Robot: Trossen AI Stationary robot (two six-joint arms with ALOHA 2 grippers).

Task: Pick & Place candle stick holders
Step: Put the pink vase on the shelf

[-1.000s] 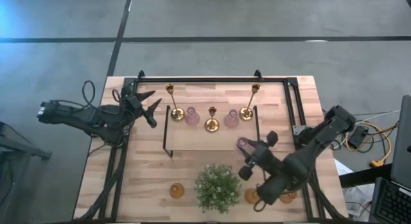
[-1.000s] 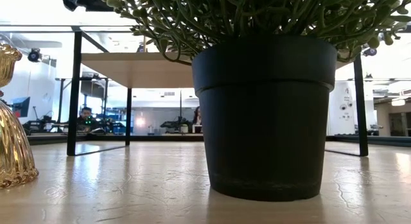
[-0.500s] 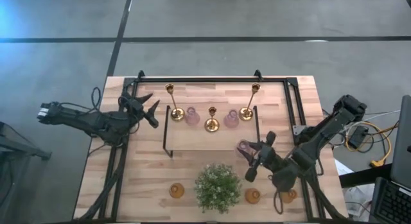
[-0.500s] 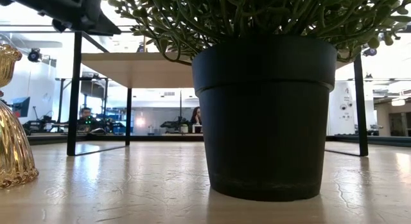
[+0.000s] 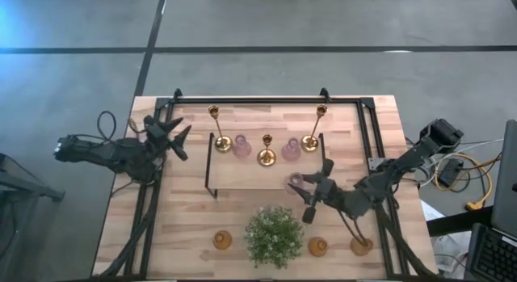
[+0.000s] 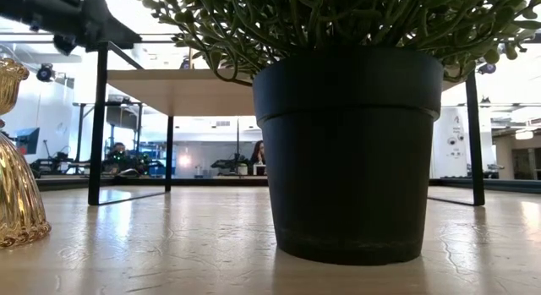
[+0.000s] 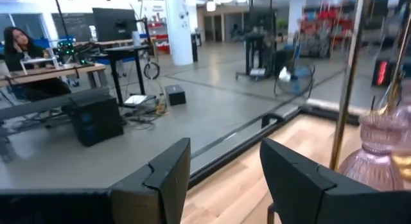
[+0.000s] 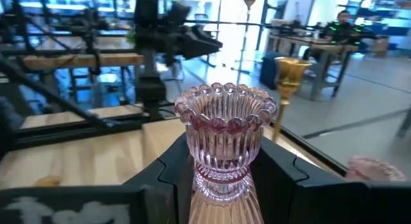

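My right gripper (image 5: 304, 187) is shut on a pink glass candle stick holder (image 5: 295, 182) over the near right part of the raised shelf (image 5: 242, 178). On that shelf stand three brass holders (image 5: 266, 151) and two more pink ones (image 5: 241, 147). Amber holders (image 5: 222, 240) rest on their bases on the table near the front edge. My left gripper (image 5: 178, 140) hovers open and empty at the table's left, just outside the shelf frame. Its wrist view shows a pink holder (image 7: 384, 150) and a brass stick (image 7: 350, 89) ahead. My right gripper pinches the pink holder's narrow ribbed stem (image 8: 221, 180) between its two fingers (image 8: 174, 169), below the beaded cup. The fingers come level from the table's right side. The holder stands upright. The fingers hide its base, so I cannot tell whether it touches the shelf.
A bushy green plant in a black pot (image 6: 347, 151) stands at the front middle, close to my right arm. Two amber holders (image 5: 317, 246) sit to its right. Black frame rails (image 5: 266, 98) run along the far and side edges. People sit at desks in the room beyond.
My right arm has moved a little toward the table's middle, and its gripper has turned somewhat. The pink holder stays upright in it and has gone a little toward the table's left. My left gripper has come down and drawn back toward the left edge.
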